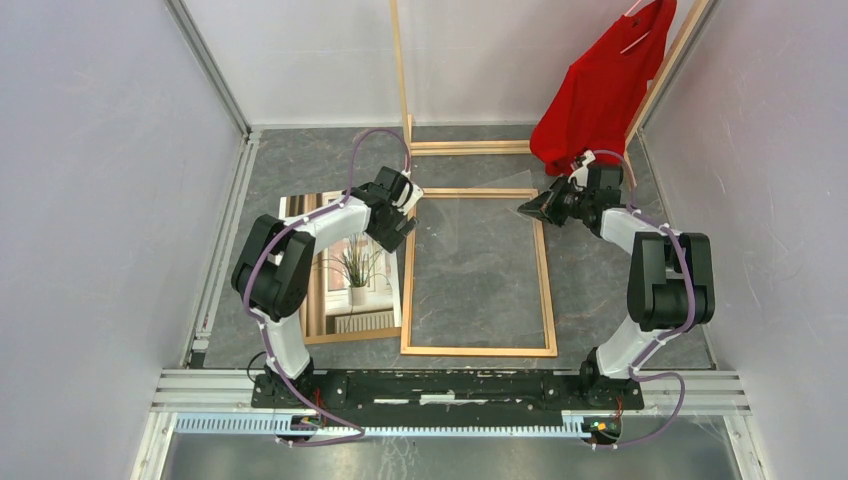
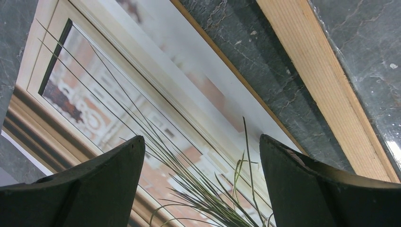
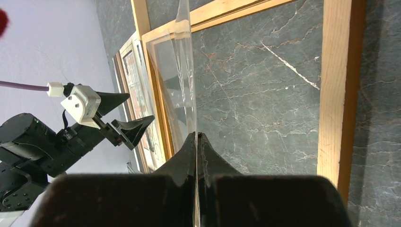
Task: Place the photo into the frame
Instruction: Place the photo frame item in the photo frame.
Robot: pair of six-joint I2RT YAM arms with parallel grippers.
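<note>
The right claw (image 3: 196,137) is pinched tight on the edge of a clear sheet (image 3: 182,71), tipped up over the frame (image 1: 478,350). The left claw (image 2: 201,146) hangs wide open above the photo (image 1: 350,270), which lies flat just left of the frame.

The photo (image 1: 352,275) lies flat and face up on the table, a tall print of a window with a spiky potted plant, a radiator and a reddish building behind the panes. It sits slightly askew. The frame (image 1: 478,350) is a larger rectangle of thin orange-brown wooden strips. It lies flat just beside the photo at its 3 o'clock, long sides running 12 to 6, with bare marble showing inside.
</note>
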